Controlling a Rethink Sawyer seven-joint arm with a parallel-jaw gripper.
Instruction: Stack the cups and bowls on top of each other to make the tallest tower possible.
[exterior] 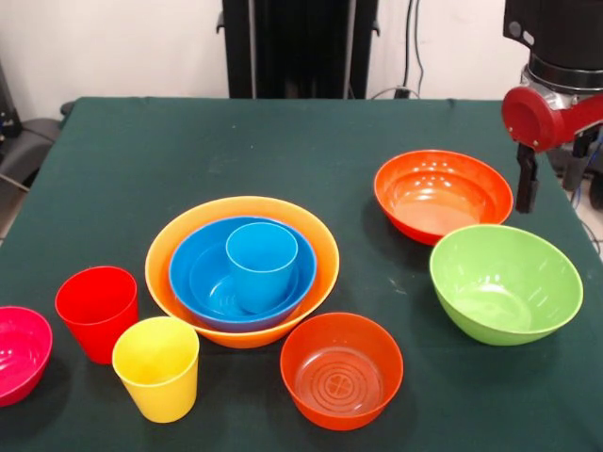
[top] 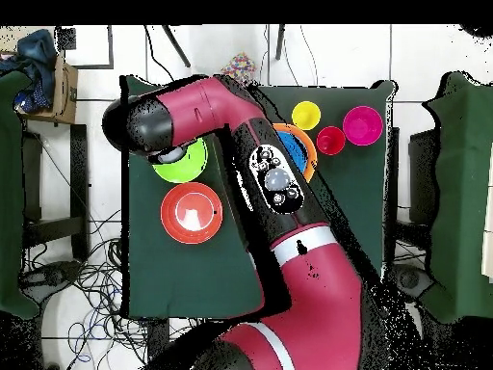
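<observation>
The tower is a large pale orange bowl [exterior: 241,215] mid-table holding a blue bowl [exterior: 196,271], with a light blue cup [exterior: 261,264] upright inside; I cannot tell a small light blue bowl apart there. A red cup [exterior: 96,311] and a yellow cup [exterior: 157,367] stand front left, and a magenta bowl [exterior: 19,353] sits at the left edge. One red-orange bowl [exterior: 341,369] sits in front, another [exterior: 443,193] at back right, and a lime green bowl [exterior: 505,282] at right. My gripper [exterior: 528,186] hangs empty beside the back red-orange bowl's right rim.
In the overhead view my arm [top: 279,183] covers most of the tower; the green bowl [top: 183,166], a red-orange bowl [top: 191,212], the yellow cup [top: 306,116], the red cup [top: 330,141] and the magenta bowl [top: 362,125] show. The table's right edge [exterior: 579,235] is close to the gripper.
</observation>
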